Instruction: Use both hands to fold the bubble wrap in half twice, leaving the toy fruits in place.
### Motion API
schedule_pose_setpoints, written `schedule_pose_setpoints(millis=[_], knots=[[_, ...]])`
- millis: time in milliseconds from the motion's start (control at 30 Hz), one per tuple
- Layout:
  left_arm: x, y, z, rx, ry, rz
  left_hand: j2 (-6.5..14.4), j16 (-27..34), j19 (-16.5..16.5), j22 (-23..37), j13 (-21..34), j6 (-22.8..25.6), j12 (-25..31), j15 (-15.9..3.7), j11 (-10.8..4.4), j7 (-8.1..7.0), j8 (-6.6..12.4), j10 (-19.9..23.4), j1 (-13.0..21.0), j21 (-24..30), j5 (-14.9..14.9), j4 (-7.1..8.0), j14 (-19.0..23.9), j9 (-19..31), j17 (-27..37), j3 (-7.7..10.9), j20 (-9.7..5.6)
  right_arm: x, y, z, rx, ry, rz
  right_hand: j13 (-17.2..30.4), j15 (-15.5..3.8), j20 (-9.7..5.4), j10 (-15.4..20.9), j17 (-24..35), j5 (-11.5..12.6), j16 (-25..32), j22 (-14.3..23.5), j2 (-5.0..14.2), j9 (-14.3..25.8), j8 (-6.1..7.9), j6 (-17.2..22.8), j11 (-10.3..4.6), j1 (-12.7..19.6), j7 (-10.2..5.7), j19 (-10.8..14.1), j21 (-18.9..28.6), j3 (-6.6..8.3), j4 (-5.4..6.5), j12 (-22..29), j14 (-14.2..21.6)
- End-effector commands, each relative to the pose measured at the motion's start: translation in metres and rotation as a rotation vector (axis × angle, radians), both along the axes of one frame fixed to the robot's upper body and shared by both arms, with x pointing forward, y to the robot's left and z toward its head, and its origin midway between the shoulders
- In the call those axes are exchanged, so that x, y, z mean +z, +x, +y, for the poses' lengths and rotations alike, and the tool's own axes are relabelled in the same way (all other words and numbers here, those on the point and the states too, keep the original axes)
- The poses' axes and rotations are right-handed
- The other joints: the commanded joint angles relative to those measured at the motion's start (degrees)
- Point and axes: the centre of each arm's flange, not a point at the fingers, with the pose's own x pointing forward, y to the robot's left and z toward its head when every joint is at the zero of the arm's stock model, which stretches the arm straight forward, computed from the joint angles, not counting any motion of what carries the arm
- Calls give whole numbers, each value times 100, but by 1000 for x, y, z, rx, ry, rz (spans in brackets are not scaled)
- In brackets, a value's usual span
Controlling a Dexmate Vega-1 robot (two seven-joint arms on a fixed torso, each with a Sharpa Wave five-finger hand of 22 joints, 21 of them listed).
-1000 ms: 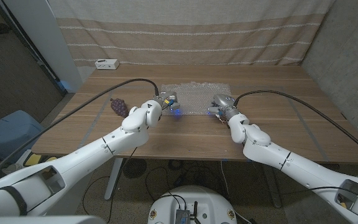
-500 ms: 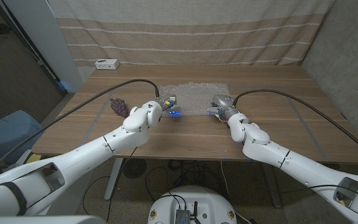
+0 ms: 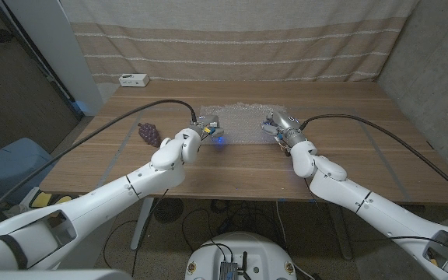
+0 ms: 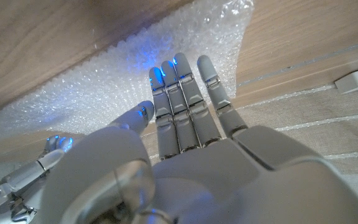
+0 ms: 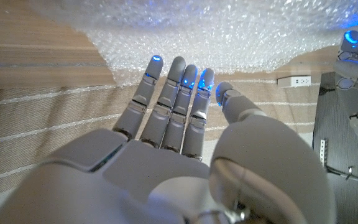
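Observation:
A sheet of clear bubble wrap (image 3: pixel 243 118) lies on the wooden table (image 3: pixel 348 152), toward its far middle. My left hand (image 3: pixel 202 127) is at the wrap's left edge, my right hand (image 3: pixel 281 124) at its right edge. In the left wrist view, straight, spread fingers (image 4: pixel 179 93) reach over the bubble wrap (image 4: pixel 73 93) and grip nothing. The right wrist view shows the same: fingers (image 5: pixel 176 87) stretched out over the edge of the bubble wrap (image 5: pixel 229 37). A dark toy grape bunch (image 3: pixel 148 134) lies left of the left hand, off the wrap.
A white box (image 3: pixel 133 79) sits at the table's far left corner. A striped curtain hangs behind the table. Bare wood runs along the near edge and the right side.
My right hand has moved away from the wrap's near right corner, farther along its right edge. The left hand has shifted only slightly. The grapes have stayed put.

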Motion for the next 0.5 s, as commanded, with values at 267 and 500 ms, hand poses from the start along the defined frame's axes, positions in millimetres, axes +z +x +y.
schedule_pose_setpoints(millis=[267, 500], knots=[[10, -28, -8, 31, 168, -171, -321, -834, -1453, 30, -128, -2447, -851, 201, -21, -417, -461, -1987, -292, -742, -105, -465, -2068, -236, -21, -706, 166, -2, 16, -2, 38, 33, 40, -391, 127, -62, -1341, -430, -121, -701, -349, 96, -224, -737, -1111, -112, -548, -241, -877, -284, 1, -48, -832, -1430], [10, -28, -6, 53, 288, -107, -647, -1087, -1849, 27, -250, -3190, -1246, 220, -42, -588, -419, -2588, -254, -1031, -163, -663, -2743, -384, -224, -1000, 235, -8, 29, 5, 43, -55, 105, -679, 164, -99, -2318, -725, -190, -681, -450, 170, -316, -1122, -2006, -244, -1127, -484, -1620, -719, -394, 106, -1462, -2599]])
